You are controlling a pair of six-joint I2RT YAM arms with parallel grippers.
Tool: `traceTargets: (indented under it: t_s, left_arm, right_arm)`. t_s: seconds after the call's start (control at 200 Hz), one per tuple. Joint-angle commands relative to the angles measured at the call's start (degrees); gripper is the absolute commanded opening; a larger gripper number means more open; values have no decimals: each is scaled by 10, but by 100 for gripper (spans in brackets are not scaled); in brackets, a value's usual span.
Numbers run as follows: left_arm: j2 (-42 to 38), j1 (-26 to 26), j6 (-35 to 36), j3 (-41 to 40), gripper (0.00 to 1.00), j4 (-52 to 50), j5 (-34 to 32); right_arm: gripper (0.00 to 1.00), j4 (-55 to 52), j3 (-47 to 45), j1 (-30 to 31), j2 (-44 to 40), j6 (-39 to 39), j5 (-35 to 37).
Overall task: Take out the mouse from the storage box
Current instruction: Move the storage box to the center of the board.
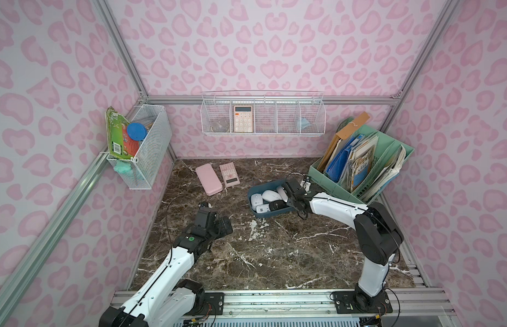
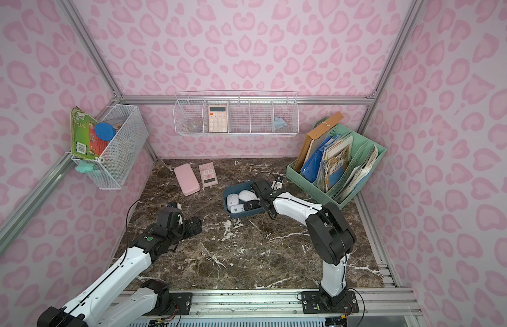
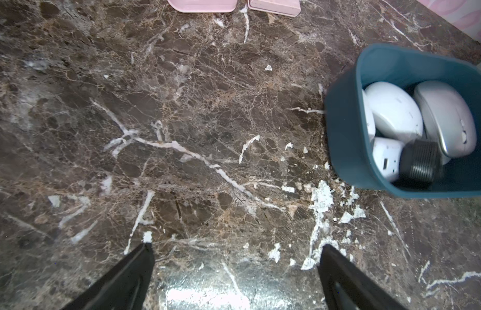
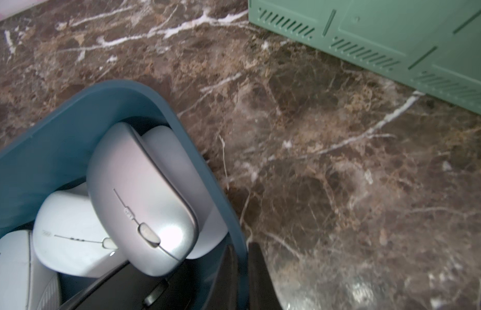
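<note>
The storage box [image 1: 272, 214] [image 2: 244, 214], a shallow teal tub, sits near the table's middle. It holds several mice: white ones [image 1: 270, 195], a black one [image 1: 277, 204] and a silver mouse [image 4: 142, 204] lying tilted on top of the others. My right gripper [image 1: 292, 202] [image 4: 242, 249] is shut on the box's right-hand wall [image 4: 46, 150], one finger inside and one outside; no mouse is in it. My left gripper [image 1: 222, 223] [image 3: 236, 245] hangs open and empty over bare marble, left of the box [image 3: 344, 134].
A mint-green file rack [image 1: 360, 175] full of folders stands just right of the box. A pink case [image 1: 208, 179] and a pink calculator [image 1: 229, 174] lie at the back left. White wire baskets [image 1: 262, 116] hang on the walls.
</note>
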Motion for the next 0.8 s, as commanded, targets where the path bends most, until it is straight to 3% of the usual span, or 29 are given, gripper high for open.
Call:
traceTargets:
  t_s: [0.0, 0.205, 0.28, 0.455, 0.52, 0.6, 0.685, 0.795]
  left_arm:
    - [1, 0, -1, 0, 99, 6, 8]
    - [25, -4, -19, -8, 99, 24, 38]
    - [37, -10, -30, -10, 99, 33, 47]
    - [64, -31, -68, 0, 98, 39, 64]
    - [66, -39, -83, 4, 98, 41, 70]
    - [63, -47, -107, 7, 98, 48, 73]
    - [64, -51, -140, -1, 99, 70, 82]
    - [76, -53, -168, -3, 99, 98, 91]
  right_arm:
    - [0, 4, -31, 38, -27, 39, 40]
    - [0, 12, -96, 99, -68, 86, 74]
    - [5, 9, -106, 108, -71, 90, 73]
    - [59, 10, -124, 115, -83, 75, 91]
    - [67, 32, -127, 105, -91, 21, 90]
    - [70, 80, -133, 77, -95, -72, 62]
    - [73, 139, -144, 36, -97, -159, -29]
    - [76, 197, -164, 10, -107, -205, -112]
